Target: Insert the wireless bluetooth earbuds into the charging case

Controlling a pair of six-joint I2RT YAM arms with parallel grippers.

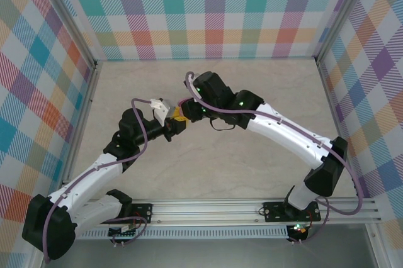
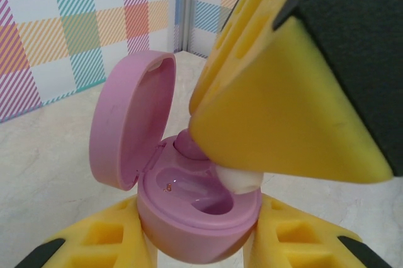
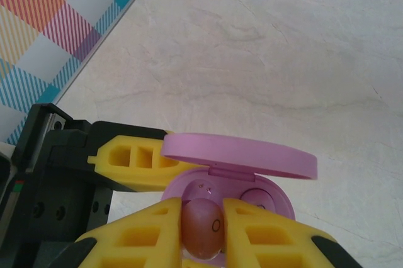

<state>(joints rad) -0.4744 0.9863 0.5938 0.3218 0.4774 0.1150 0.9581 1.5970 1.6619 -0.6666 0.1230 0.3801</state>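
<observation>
The lilac charging case (image 2: 198, 227) stands open with its lid (image 2: 129, 123) tipped back, and my left gripper (image 2: 201, 240) is shut on its base. My right gripper (image 3: 203, 233) is shut on a lilac earbud (image 3: 203, 227) right above the case's left well. From the left wrist, the earbud's white tip (image 2: 242, 181) pokes out under a yellow right finger (image 2: 283, 123), over an empty well (image 2: 195, 192). A second lilac earbud (image 3: 258, 199) sits in the case's other well. Seen from above, the left gripper (image 1: 173, 124) and right gripper (image 1: 186, 112) meet at mid-table.
The beige table (image 1: 252, 85) is fenced by checkered walls (image 1: 208, 10) on three sides. A metal rail (image 1: 214, 208) carries both arm bases along the near edge. A purple cable (image 1: 141, 142) runs along the left arm.
</observation>
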